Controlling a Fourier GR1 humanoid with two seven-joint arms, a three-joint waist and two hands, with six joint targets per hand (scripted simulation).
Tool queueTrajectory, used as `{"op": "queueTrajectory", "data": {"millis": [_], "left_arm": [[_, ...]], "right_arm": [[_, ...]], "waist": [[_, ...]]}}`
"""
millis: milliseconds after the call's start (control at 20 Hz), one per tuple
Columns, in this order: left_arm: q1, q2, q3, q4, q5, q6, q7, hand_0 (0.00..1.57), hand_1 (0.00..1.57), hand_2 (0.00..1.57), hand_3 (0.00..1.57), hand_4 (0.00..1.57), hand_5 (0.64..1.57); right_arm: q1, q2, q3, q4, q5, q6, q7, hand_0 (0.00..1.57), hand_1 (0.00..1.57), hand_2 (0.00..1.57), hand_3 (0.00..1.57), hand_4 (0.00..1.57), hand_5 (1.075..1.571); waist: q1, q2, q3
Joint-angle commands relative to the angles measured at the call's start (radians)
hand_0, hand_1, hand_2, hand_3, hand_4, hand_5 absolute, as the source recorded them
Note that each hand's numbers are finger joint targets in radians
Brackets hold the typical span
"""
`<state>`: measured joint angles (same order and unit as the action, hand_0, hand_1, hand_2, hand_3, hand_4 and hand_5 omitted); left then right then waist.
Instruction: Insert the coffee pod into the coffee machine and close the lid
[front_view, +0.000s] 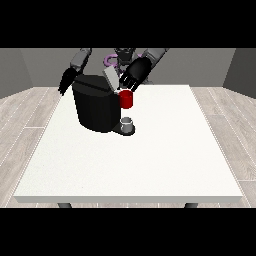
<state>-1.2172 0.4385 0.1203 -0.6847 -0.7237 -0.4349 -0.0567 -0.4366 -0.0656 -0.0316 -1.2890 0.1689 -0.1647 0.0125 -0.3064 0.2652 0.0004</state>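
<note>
Coffee pod (126, 99), just below robot hand (134, 74) at right

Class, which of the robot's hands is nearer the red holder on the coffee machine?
Left: the hand at the view's right hangs just above the red holder; the hand at the view's left is beyond the coffee machine.

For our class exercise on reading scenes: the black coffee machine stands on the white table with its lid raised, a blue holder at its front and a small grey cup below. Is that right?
One detail is off: the front view shows the holder on the coffee machine is red, not blue. The rest holds: lid raised, grey cup below, all on the white table.
</note>
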Motion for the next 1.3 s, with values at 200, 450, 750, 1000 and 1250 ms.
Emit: {"op": "queueTrajectory", "data": {"millis": [200,450,750,1000,1250], "left_arm": [[-0.001,0.009,-0.002,0.022,-0.013,0.006,-0.029,1.24,1.24,1.28,1.23,0.42,1.571],[-0.060,0.048,0.026,0.041,0.003,-0.029,-0.033,1.19,1.19,1.25,1.20,0.42,1.571],[-0.031,0.018,-0.003,0.040,-0.023,-0.005,-0.047,1.22,1.22,1.26,1.20,0.42,1.571],[-0.030,-0.006,0.006,0.045,-0.018,0.022,-0.050,1.21,1.21,1.24,1.21,0.36,1.571],[-0.051,-0.005,0.000,0.026,-0.041,0.062,-0.046,1.19,1.19,1.21,1.17,0.36,1.571]], "right_arm": [[0.000,-0.011,-0.020,0.006,-0.002,-0.008,0.017,0.00,0.00,0.00,0.00,0.16,1.571],[-0.023,-0.019,-0.033,0.007,-0.004,-0.015,-0.022,0.00,0.00,0.00,0.00,0.03,1.571],[-0.019,-0.024,-0.048,0.020,-0.017,-0.012,-0.014,0.00,0.00,0.00,0.00,0.16,1.571],[-0.006,-0.013,-0.020,0.019,-0.003,-0.005,0.018,0.00,0.00,0.00,0.00,0.10,1.571],[-0.010,-0.020,-0.044,0.050,-0.015,-0.006,-0.043,0.00,0.00,0.00,0.00,0.00,1.571]], "waist": [[0.014,0.022,-0.0003],[-0.002,0.057,-0.0001],[0.011,0.038,-0.0001],[0.006,0.007,-0.0004],[0.012,0.042,0.0000]]}}
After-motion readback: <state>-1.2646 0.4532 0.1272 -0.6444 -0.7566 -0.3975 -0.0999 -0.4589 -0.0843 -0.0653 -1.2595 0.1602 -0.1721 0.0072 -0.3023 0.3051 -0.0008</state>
